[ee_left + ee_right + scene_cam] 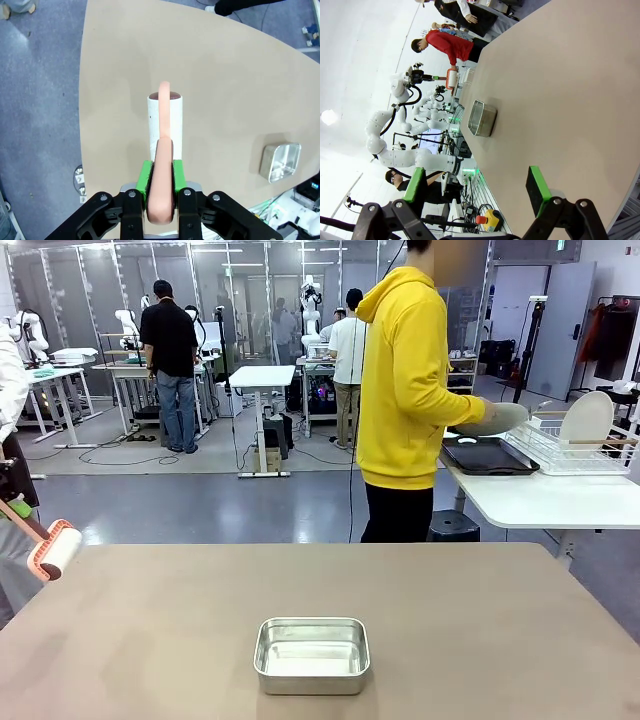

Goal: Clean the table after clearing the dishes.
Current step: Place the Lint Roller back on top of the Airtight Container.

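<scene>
The left gripper [160, 197] is clamped on the pink handle of a lint roller [164, 122] at the tabletop's [450, 610] 9 o'clock edge, while the right gripper [477, 192] stands wide and empty. The plates [585, 418] sit racked on the white side table at 2 o'clock. To clean well, I'd lay the roller flat and work in overlapping strokes, skirting the steel pan [312, 652] at 6 o'clock.

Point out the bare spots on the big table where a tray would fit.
The table is bare on either side of the steel pan and all along the far edge beyond it. The left gripper holds the lint roller above the far left corner. The person's side table is crowded with a dark tray and a dish rack.
</scene>
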`<state>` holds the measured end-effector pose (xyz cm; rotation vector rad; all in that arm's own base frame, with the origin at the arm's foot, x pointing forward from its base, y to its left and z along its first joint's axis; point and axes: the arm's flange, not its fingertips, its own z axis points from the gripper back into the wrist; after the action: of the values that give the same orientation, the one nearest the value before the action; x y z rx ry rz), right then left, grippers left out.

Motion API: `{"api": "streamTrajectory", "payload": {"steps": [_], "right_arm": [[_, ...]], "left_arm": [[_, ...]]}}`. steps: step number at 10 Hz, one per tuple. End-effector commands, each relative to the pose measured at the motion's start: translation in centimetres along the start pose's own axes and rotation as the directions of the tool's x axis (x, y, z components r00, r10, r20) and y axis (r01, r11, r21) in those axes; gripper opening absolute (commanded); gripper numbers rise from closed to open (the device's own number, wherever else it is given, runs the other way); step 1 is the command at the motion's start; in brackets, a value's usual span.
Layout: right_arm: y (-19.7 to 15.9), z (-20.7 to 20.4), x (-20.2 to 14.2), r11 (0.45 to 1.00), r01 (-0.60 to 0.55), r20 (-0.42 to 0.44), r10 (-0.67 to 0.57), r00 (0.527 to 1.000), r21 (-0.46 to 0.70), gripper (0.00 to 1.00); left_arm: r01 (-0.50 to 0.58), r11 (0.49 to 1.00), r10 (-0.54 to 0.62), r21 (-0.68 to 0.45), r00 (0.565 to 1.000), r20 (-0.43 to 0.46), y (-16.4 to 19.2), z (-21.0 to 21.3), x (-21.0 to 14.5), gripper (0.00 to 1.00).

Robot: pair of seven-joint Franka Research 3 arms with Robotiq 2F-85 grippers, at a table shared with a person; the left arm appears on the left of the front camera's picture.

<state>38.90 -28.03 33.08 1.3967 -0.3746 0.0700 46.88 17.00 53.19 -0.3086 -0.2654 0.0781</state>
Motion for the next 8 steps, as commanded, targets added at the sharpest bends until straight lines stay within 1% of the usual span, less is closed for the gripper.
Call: {"api": "streamTrajectory", "payload": {"steps": [1,6,7,8], "right_arm": [[0.3,-0.1,-0.2,1.000,-0.010,0.003,0.010,1.000,0.002,1.00],[0.3,-0.1,-0.2,1.000,-0.010,0.003,0.010,1.000,0.002,1.00],[0.3,-0.1,-0.2,1.000,-0.010,0.003,0.010,1.000,0.002,1.00],[0.3,-0.1,-0.2,1.000,-0.010,0.003,0.010,1.000,0.002,1.00]], "left_arm": [[0.013,1.000,-0.013,0.000,1.000,0.005,0.1,0.2,0.0,0.22],[0.000,1.000,0.000,0.000,1.000,0.000,0.0,0.0,0.0,0.22],[0.155,0.988,-0.155,0.012,0.985,0.070,-2.0,1.2,-0.2,0.22],[0.280,0.957,-0.288,0.080,0.952,0.106,-4.7,2.5,-0.3,0.22]]}}
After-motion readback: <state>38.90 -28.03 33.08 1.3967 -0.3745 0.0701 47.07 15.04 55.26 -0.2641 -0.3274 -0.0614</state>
